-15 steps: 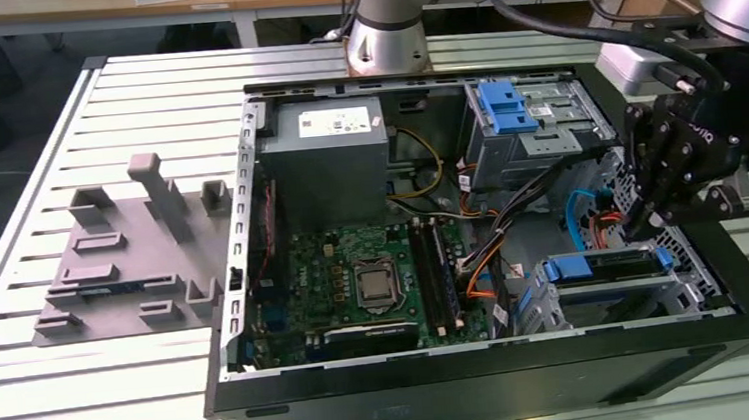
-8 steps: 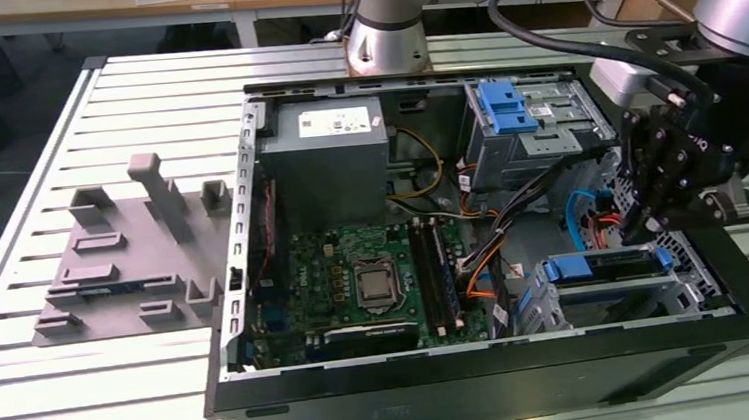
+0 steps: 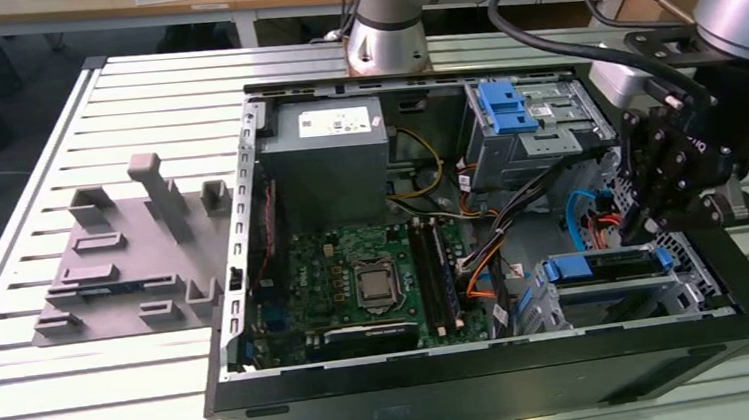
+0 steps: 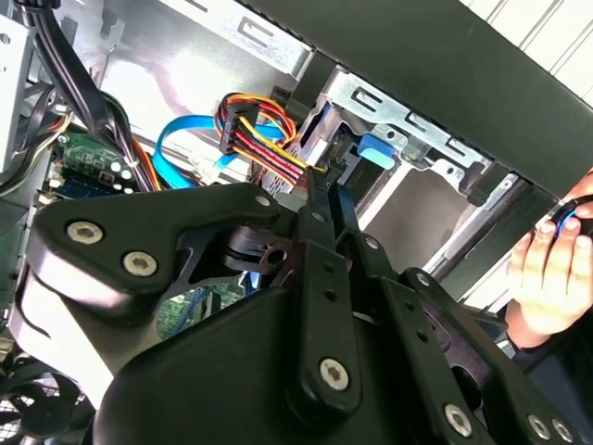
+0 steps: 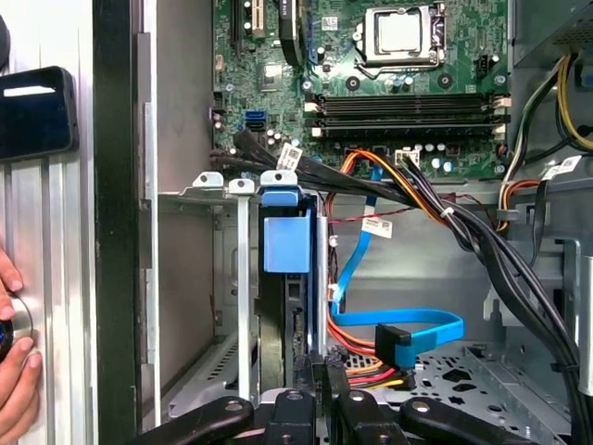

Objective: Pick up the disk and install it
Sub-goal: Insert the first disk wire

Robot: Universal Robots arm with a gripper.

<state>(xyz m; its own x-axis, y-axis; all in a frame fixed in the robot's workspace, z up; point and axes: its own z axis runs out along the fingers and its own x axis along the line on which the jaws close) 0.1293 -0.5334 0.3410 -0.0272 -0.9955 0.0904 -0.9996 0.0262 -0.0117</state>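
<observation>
- Gripper (image 5: 320, 371) was closed w/ nothing held, right by the disk (image 5: 285, 243).
- Disk sat on edge in its slot (image 3: 607, 267), blue handle up.
- Wires (image 5: 408, 348) were close; fingers could snag them, I think.

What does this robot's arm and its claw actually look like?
The arm is a silver-grey tube with darker grey joints, and black cables loop past it. Its gripper is matte black: flat metal links joined by silver screws, with rounded knuckles and narrow fingers.
</observation>
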